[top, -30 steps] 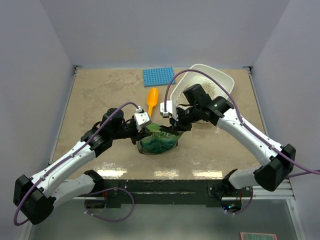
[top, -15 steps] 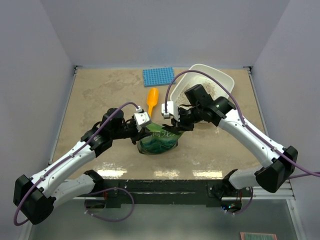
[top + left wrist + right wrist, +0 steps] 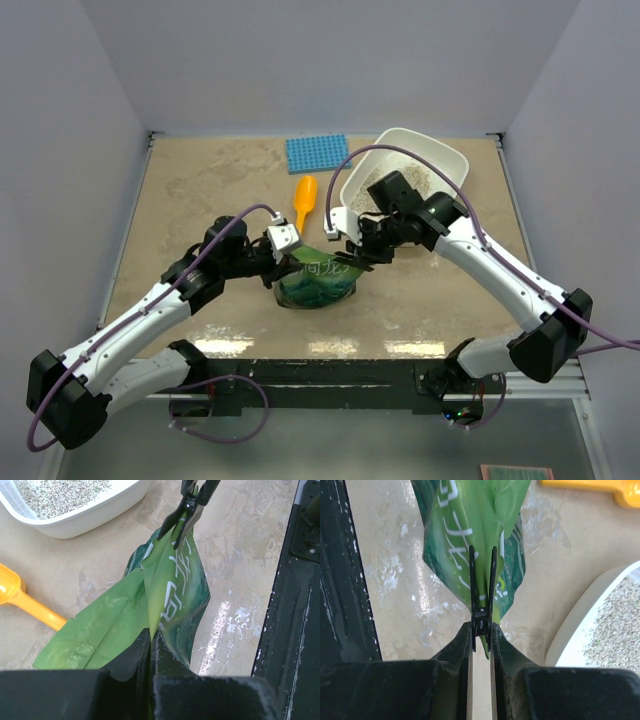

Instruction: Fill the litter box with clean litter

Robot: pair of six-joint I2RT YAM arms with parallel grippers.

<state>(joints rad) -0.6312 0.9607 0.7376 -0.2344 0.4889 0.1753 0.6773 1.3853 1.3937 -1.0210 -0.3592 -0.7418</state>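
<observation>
The white litter box (image 3: 440,150) stands at the back right, with clean litter (image 3: 405,178) in its bottom; both also show in the left wrist view (image 3: 90,520) and the right wrist view (image 3: 585,615). A crinkly green bag (image 3: 318,280) stands mid-table between the arms. My left gripper (image 3: 285,262) is shut on the bag's left top edge (image 3: 165,590). My right gripper (image 3: 358,250) is shut on black scissors with their blades across the bag's top (image 3: 470,520); the scissors also show in the left wrist view (image 3: 192,505).
An orange scoop (image 3: 304,200) lies just behind the bag, left of the litter box. A blue studded mat (image 3: 317,152) lies at the back edge. The black front edge of the table (image 3: 295,605) runs in front of the bag.
My right gripper has shifted slightly right and nearer with the scissors. The left arm and the bag have hardly moved.
</observation>
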